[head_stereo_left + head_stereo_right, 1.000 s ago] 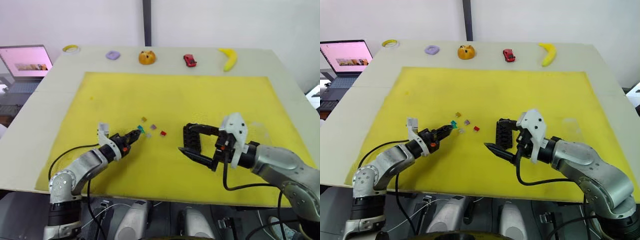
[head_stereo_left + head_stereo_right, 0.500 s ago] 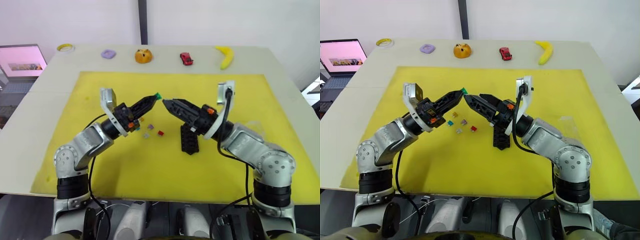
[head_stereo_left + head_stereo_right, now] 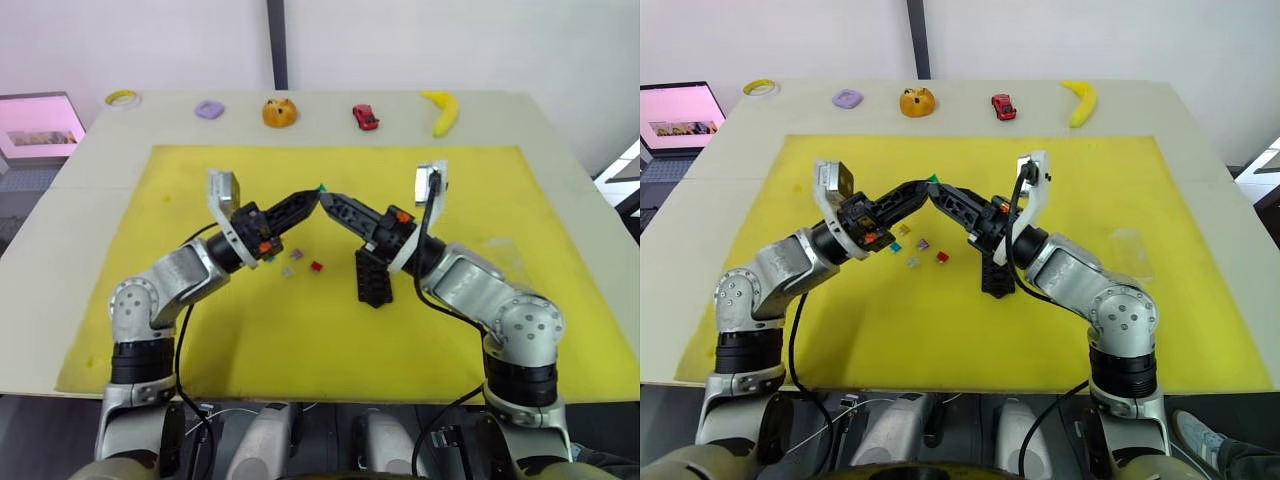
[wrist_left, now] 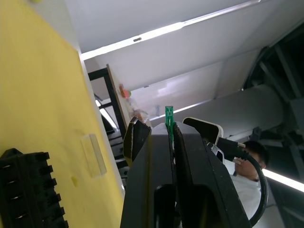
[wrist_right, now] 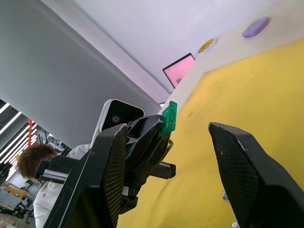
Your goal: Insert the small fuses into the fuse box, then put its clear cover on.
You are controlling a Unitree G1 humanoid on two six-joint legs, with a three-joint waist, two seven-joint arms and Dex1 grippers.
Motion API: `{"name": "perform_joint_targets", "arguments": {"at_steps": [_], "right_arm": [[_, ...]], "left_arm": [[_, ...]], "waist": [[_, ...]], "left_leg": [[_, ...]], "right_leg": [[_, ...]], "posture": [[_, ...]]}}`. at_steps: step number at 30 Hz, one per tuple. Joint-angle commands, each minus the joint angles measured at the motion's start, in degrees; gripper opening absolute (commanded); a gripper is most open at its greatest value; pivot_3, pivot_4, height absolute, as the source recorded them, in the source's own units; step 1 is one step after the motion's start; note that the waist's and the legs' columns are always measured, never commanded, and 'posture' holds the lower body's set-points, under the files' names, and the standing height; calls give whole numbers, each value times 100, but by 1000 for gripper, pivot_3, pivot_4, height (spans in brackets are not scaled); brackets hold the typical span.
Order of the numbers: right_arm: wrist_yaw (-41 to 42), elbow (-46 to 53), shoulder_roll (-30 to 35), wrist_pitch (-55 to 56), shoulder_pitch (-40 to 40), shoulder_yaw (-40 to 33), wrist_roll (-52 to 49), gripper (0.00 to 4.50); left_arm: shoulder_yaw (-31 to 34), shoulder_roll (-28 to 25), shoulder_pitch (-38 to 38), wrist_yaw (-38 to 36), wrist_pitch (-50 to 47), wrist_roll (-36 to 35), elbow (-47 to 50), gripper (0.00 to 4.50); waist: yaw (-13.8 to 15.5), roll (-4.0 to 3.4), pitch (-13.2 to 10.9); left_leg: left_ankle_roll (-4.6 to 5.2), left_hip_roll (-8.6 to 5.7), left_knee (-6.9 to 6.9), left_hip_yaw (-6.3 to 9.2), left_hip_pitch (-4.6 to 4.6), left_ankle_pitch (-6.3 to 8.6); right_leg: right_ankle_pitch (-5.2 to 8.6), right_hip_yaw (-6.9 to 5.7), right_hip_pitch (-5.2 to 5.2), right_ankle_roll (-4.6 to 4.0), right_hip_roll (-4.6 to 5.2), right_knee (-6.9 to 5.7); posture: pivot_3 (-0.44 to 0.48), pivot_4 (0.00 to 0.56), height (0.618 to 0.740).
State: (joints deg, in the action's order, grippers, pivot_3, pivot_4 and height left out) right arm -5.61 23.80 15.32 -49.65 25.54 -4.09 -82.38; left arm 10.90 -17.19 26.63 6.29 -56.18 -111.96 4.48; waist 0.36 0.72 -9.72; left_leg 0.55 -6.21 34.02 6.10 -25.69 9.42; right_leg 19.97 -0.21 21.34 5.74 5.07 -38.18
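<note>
the table [image 3: 90, 180] fills most of the frame, with a yellow mat [image 3: 330, 330] across its middle. along the table's far edge, at the top of the frame, sit a tape ring [image 3: 121, 98], a purple piece [image 3: 209, 109], an orange toy [image 3: 279, 112], a red car [image 3: 364, 117] and a banana [image 3: 441, 110]. a laptop [image 3: 678, 112] shows at the upper left.

both arms rise over the centre of the mat and their tips nearly meet. the left gripper [image 3: 312, 196] is clamped on a green fuse [image 4: 168, 118], which sticks out past its fingertips. the right gripper [image 5: 178, 137] is spread apart, its two fingers [image 5: 108, 166] wide on either side of the left gripper's tip and the green fuse between them, not touching it.

the fuse box [image 3: 372, 280] lies on the mat just right of centre, below the right gripper, its slots facing up. the clear cover [image 3: 1130, 250] lies flat on the mat toward the right, well apart from the box.

the loose fuses [image 3: 300, 262] lie in a small cluster on the mat left of the box, under the left arm; a red one [image 3: 317, 267] is nearest the box.
</note>
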Motion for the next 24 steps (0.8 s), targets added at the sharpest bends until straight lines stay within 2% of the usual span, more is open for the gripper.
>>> {"name": "perform_joint_targets", "arguments": {"at_steps": [1,2,5,6,24], "right_arm": [[-18,98,-25,60,101,12,-103,2815],[-18,94,-25,62,104,12,-113,2815],[-24,89,-15,57,109,15,-131,2003],[-26,83,-11,56,115,15,-137,1561],[-140,-1,-15,64,210,25,-246,1561]], "left_arm": [[10,4,25,-60,99,-104,174,0],[0,-2,20,-61,114,-104,180,0],[-8,3,0,-38,150,-104,193,0],[-8,12,-7,-28,159,-104,193,0],[-58,185,-119,122,354,-104,353,0]], "waist": [[-1,0,0],[-1,0,0],[-1,0,0],[-1,0,0],[-15,0,0]], "left_leg": [[0,0,0,0,0,0],[0,0,0,0,0,0],[0,0,0,0,0,0],[0,0,0,0,0,0],[0,0,1,0,0,0]], "right_leg": [[0,0,0,0,0,0],[0,0,-1,0,0,0],[0,0,-1,1,0,0],[0,0,-1,1,0,0],[-2,0,-3,4,0,-2]], "posture": [[0,150,735],[0,150,735],[0,150,735],[0,150,735],[0,150,735]]}}
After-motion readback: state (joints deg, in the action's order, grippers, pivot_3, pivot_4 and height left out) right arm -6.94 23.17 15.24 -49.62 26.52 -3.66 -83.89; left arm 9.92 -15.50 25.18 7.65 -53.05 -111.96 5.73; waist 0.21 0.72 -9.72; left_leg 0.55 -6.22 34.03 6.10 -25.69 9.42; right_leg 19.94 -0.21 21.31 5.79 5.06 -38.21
